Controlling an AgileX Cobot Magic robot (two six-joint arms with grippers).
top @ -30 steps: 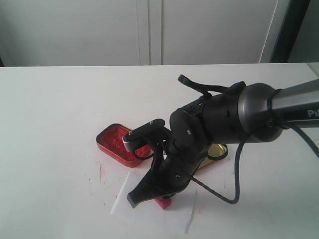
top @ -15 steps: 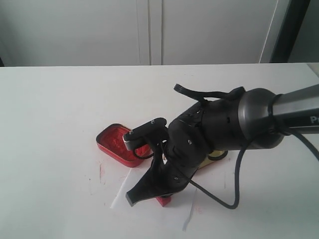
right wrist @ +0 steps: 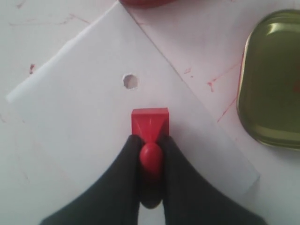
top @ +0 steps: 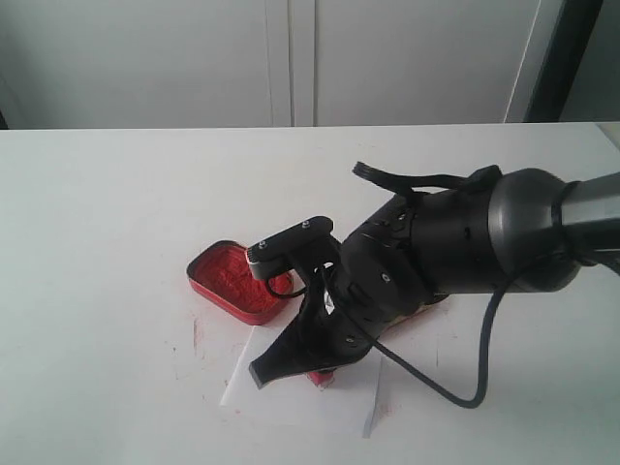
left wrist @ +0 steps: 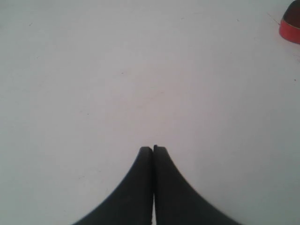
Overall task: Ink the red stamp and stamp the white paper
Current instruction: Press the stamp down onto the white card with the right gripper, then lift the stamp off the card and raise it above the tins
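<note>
My right gripper (right wrist: pixel 150 138) is shut on the knobbed handle of the red stamp (right wrist: pixel 150 121). The stamp's square base faces down over the white paper (right wrist: pixel 89 122), just below the punched hole (right wrist: pixel 130 81); it is lifted just off the paper. In the exterior view the right gripper (top: pixel 291 371) points down at the paper (top: pixel 291 399), and only a bit of the stamp (top: pixel 321 377) shows under the fingers. My left gripper (left wrist: pixel 153 149) is shut and empty over bare table.
The red tin of paste (top: pixel 235 280) sits open just left of the paper's far corner; its edge shows in the left wrist view (left wrist: pixel 290 26). The gold lid (right wrist: pixel 273 79) lies beside the paper, hidden by the arm in the exterior view. Red smears mark the table (top: pixel 198 334).
The right arm has risen slightly, carrying the stamp with it over the paper. Less of the stamp shows under the fingers now.
</note>
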